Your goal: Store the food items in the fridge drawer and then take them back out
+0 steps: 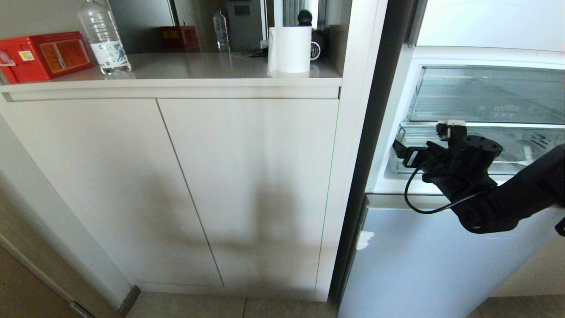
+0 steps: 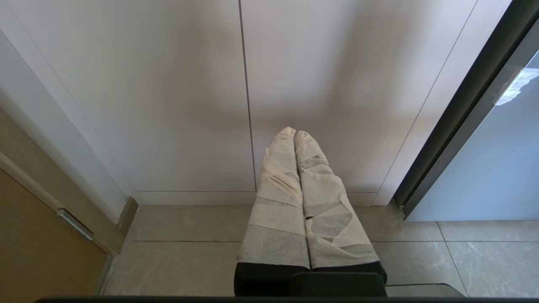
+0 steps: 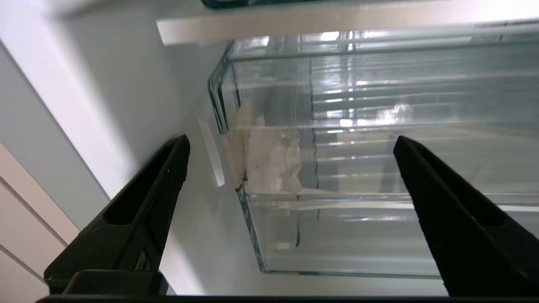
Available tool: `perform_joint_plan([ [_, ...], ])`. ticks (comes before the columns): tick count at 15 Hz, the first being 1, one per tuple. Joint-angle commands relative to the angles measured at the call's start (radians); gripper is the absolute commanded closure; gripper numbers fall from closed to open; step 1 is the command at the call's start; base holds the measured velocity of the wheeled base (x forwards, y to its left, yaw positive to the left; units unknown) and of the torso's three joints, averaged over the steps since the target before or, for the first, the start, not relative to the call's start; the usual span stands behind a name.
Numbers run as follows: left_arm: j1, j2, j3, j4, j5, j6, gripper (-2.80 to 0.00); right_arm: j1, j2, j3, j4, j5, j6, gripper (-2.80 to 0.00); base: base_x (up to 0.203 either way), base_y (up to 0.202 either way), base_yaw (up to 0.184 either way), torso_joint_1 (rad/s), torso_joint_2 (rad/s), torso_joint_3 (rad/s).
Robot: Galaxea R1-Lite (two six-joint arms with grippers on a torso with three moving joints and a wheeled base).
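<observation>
at the open fridge on your right, your right gripper (image 1: 421, 141) is raised level with the fridge drawer (image 1: 516, 148), the lower clear drawer with the plain front lip, sitting under the clear bin (image 1: 485, 95) that carries lettering. its fingers (image 3: 143, 210) are spread wide and grasp nothing; through the right wrist view they frame the drawer's near corner, one finger toward the white fridge wall (image 3: 105, 105) and the other in front of the ribbed clear plastic. that pose reads as an approach to the drawer's front edge, probably to pull it out, though you can't yet count on contact. the drawer looks pushed in, and no red food items show in it or anywhere else in view; only a pale crumpled patch (image 3: 269, 155) sits at its corner, and whether it lies inside or behind the wall is unclear. the lettered bin above also looks bare of food. your left gripper (image 2: 294, 134) hangs parked low in front of the white cabinet doors (image 1: 176, 185), its taped fingers (image 2: 278, 202) pressed together on nothing, out of the way.
</observation>
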Motion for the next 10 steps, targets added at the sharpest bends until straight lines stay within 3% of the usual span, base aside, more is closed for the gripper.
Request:
perform_joint_plan([
  [1,0.0,0.002,0.0,0.001,0.0,0.0,0.0,0.001,0.0,-0.017,-0.001,0.0,0.0,-2.8,0.0,0.0,0.0,0.0,0.0,0.0],
  [4,0.0,0.002,0.0,0.001,0.0,0.0,0.0,0.007,0.0,-0.017,-0.002,0.0,-0.004,-2.8,0.0,0.0,0.0,0.0,0.0,0.0],
  [5,0.0,0.002,0.0,0.001,0.0,0.0,0.0,0.014,-0.001,-0.017,-0.002,0.0,-0.004,0.0,0.0,0.0,0.0,0.0,0.0,0.0],
  [10,0.0,0.002,0.0,0.001,0.0,0.0,0.0,0.078,0.016,-0.072,0.039,-0.041,-0.007,0.0,0.0,0.0,0.0,0.0,0.0,0.0],
])
